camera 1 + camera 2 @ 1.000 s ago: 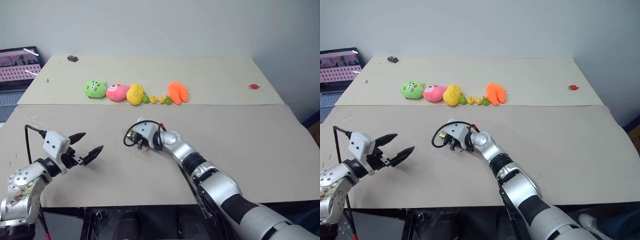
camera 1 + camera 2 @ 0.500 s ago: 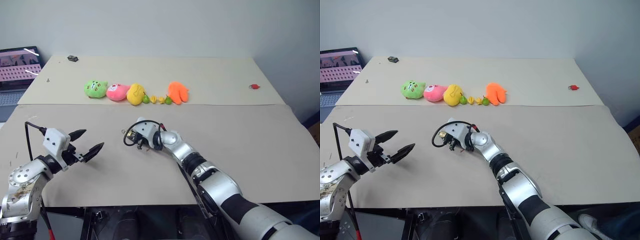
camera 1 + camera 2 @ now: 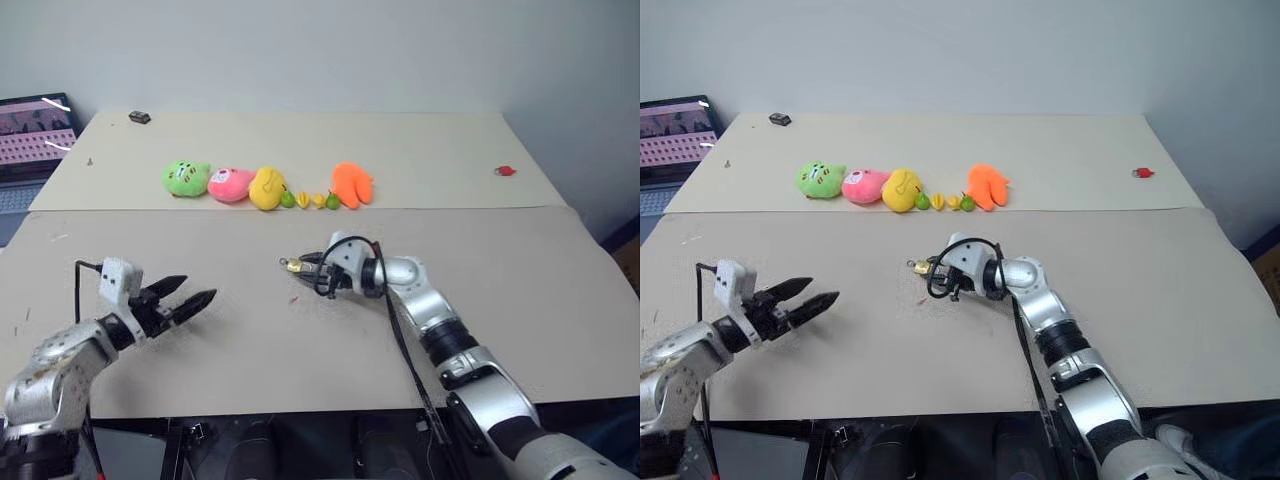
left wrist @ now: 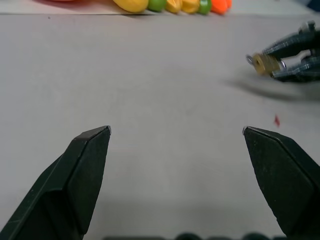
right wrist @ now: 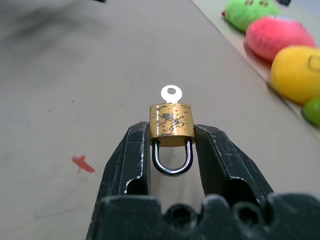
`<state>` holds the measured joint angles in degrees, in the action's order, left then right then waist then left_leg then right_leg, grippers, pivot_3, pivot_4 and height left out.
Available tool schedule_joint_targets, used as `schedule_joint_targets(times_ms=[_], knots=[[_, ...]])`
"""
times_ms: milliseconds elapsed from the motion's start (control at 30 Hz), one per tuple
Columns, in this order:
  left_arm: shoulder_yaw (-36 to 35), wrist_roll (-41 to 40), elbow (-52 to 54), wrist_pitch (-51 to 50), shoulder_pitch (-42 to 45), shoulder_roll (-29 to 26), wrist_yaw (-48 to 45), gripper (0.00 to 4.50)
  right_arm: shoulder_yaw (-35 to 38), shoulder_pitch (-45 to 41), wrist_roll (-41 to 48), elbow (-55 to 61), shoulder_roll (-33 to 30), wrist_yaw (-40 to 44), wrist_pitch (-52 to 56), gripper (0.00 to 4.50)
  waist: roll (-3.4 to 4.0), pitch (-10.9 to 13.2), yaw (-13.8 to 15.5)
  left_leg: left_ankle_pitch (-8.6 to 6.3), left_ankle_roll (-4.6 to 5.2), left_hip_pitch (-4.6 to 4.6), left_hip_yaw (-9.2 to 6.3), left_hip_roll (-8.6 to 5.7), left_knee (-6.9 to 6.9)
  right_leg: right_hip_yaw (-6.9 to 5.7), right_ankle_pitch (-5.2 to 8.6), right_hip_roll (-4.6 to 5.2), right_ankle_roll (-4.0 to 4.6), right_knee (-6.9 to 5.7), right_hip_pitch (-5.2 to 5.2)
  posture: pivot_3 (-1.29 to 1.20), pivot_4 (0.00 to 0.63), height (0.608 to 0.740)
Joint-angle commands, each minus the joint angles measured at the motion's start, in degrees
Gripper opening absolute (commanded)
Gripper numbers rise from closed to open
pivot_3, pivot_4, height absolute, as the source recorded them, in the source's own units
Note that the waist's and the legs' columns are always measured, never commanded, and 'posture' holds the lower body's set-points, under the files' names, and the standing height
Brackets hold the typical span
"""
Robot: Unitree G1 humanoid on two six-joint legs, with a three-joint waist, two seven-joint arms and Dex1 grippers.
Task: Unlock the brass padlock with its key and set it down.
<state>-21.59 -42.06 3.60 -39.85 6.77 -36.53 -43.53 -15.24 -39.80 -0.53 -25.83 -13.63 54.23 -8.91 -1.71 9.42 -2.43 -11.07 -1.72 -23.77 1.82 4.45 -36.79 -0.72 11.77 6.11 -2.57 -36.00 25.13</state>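
my right gripper (image 5: pixel 172 145) pinches the brass padlock (image 5: pixel 172 125) btwn its fingers, key (image 5: pixel 171 93) in the far end, shackle shut. left gripper (image 4: pixel 175 135) spread wide, empty. unlocking & set-down left.

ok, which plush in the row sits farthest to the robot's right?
The orange plush. It ends the row, past the small toy fruits; the green, pink and yellow plushes lie to its left.
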Motion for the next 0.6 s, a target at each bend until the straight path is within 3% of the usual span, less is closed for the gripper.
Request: schedule_joint_targets(times_ms=[33,200,333,600], knots=[[-1.69,-8.06,2.41,-8.42,3.32,2.05,3.56,4.50,0.89,0.73,3.01,7.23,-2.18,2.97,-0.37,0.94,-0.02,0.01,0.03,0.00,0.00,-0.01,0.00,-0.02,0.00,0.01,-0.01,0.00,0.01,0.02,0.00,0.00,0.150,0.722],[-2.29,-23.32,6.84,-21.93,5.33,7.30,12.17,4.50,-1.43,2.94,1.47,11.35,-5.12,5.08,-3.61,0.94,-0.12,0.07,0.05,0.00,0.00,-0.01,-0.02,-0.02,0.00,0.01,-0.06,0.00,0.09,0.02,-0.01,0.00,0.150,0.722],[-3.33,-32.10,6.11,-26.71,4.75,11.21,20.67,4.50,-3.16,3.72,-0.09,14.30,-5.81,4.60,-7.41,0.94,-0.15,0.09,-0.09,0.00,0.00,0.04,-0.03,-0.02,-0.03,0.03,-0.03,0.00,0.04,-0.02,-0.02,0.00,0.150,0.722],[-2.02,-37.30,3.21,-27.46,5.70,14.48,29.27,4.50,-4.72,5.88,0.40,18.42,-7.69,5.45,-8.44,0.94,-0.19,0.11,0.37,0.00,-0.01,0.05,-0.06,-0.05,-0.06,0.03,-0.16,-0.02,0.26,0.04,-0.09,0.00,0.150,0.722]])
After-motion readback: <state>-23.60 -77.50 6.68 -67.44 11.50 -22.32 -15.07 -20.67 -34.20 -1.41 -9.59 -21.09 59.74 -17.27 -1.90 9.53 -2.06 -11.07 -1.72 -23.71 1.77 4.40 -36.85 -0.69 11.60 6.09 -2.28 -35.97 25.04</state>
